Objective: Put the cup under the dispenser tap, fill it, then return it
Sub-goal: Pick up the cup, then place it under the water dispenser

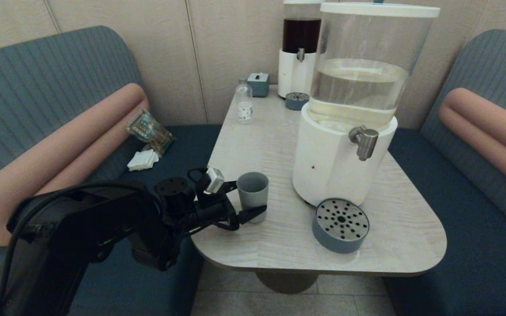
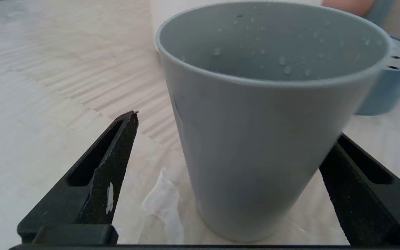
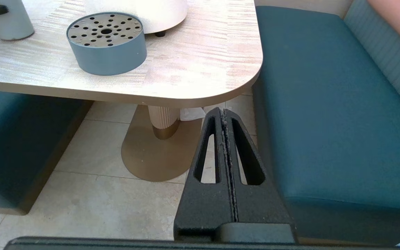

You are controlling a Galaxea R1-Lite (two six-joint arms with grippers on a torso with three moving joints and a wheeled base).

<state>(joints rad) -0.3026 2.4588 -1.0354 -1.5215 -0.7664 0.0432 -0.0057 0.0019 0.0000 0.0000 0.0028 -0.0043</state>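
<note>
The left gripper (image 1: 246, 202), low and left of centre in the head view, has its two black fingers (image 2: 115, 146) spread wide on either side of the cup (image 1: 253, 189) — in the left wrist view one finger stands clear of the wall with bare table between, while the other sits close by the wall at the lower right edge, and I cannot tell whether it touches. Nothing is clamped. The spread and the low, level approach suit a side grasp on a tapered tumbler with no handle: taken around the body, it can be carried upright.

The cup stands upright on the table (image 1: 279, 140), near its front left edge, with droplets on its inner wall. A scrap of clear film or wet patch lies on the table at its foot.

To the right of the cup in the head view stands the large white-based dispenser (image 1: 336, 162), its steel dispenser tap (image 1: 366, 141) jutting out toward the lower right. Directly below the spout sits the round drip tray (image 1: 341, 224), placed to catch spills — by my judgement also where the cup must go.

The right gripper (image 3: 225, 114) is held above table level beside the teal bench seat (image 3: 325, 114), fingers pressed together and holding nothing, apparently parked out of the way.
</note>
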